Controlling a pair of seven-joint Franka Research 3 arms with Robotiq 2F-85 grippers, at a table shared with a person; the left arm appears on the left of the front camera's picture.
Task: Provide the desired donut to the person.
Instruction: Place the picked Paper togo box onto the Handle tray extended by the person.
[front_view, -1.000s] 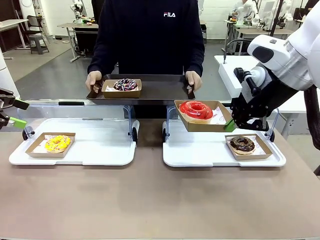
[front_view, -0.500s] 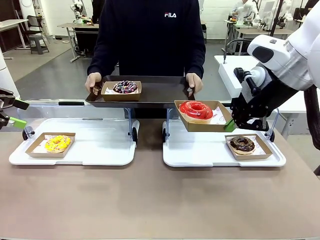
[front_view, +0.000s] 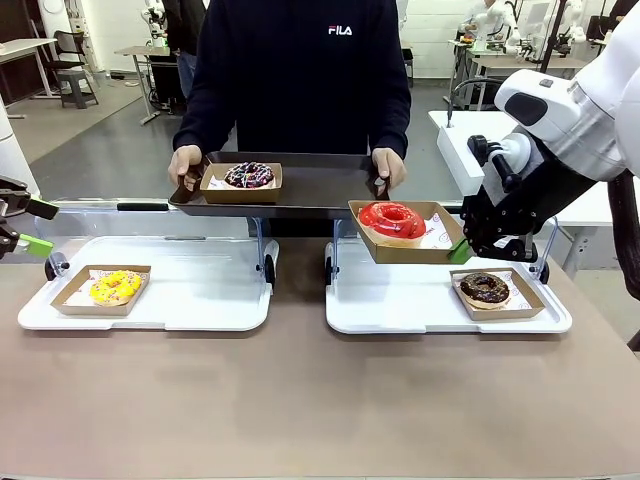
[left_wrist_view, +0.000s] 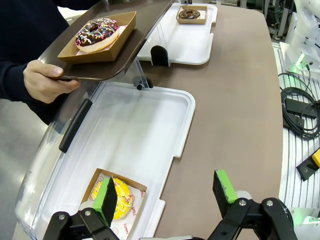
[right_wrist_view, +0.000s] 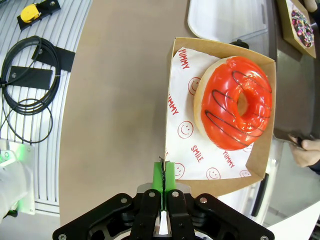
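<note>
A red-glazed donut (front_view: 392, 218) lies in a brown paper box (front_view: 440, 250) held in the air above the right white tray (front_view: 400, 300). My right gripper (front_view: 461, 250) is shut on the box's edge (right_wrist_view: 166, 165); the same donut (right_wrist_view: 235, 102) shows close up in the right wrist view. The person (front_view: 300, 70) in a dark FILA sweatshirt holds a dark tray (front_view: 320, 185) with both hands; on it rests a boxed sprinkled chocolate donut (front_view: 248, 175). My left gripper (left_wrist_view: 167, 192) is open in the air near the left tray's left end, to the left of a boxed yellow donut (left_wrist_view: 120, 192).
A chocolate donut in its box (front_view: 485, 289) sits on the right white tray. The yellow donut's box (front_view: 115, 287) sits on the left white tray (front_view: 200, 290). Clear hinged lids (front_view: 150, 215) stand behind both trays. Cables (right_wrist_view: 30, 85) lie beside the table.
The person's dark tray has drifted slightly left and nearer. Both arms and the red donut box hold still.
</note>
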